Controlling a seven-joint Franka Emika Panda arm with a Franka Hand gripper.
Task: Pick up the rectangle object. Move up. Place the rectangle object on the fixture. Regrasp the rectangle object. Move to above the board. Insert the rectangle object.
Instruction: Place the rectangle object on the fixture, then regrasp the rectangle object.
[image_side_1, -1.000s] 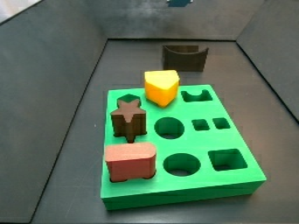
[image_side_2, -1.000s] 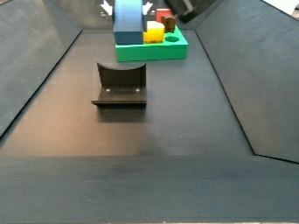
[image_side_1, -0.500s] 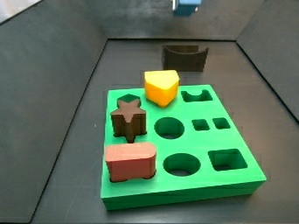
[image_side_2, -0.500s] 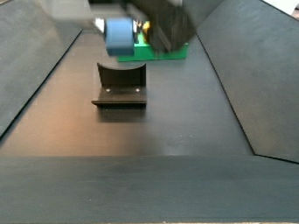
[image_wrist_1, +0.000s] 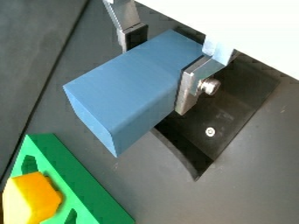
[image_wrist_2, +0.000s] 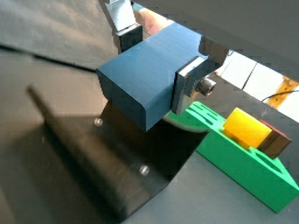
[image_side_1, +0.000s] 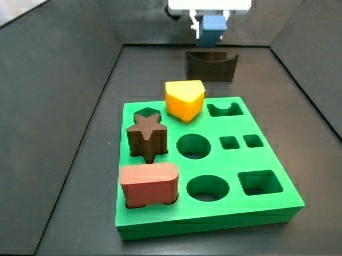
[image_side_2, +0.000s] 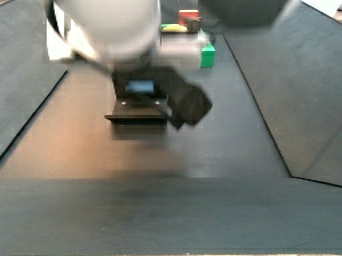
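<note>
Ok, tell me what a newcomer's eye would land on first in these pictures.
First, the blue-grey rectangle object, clamped between the gripper fingers and filling both wrist views, directly above the dark fixture. Next, the bright green board in a side view, carrying a yellow block, a brown star-shaped piece and a reddish-brown rounded block.
</note>
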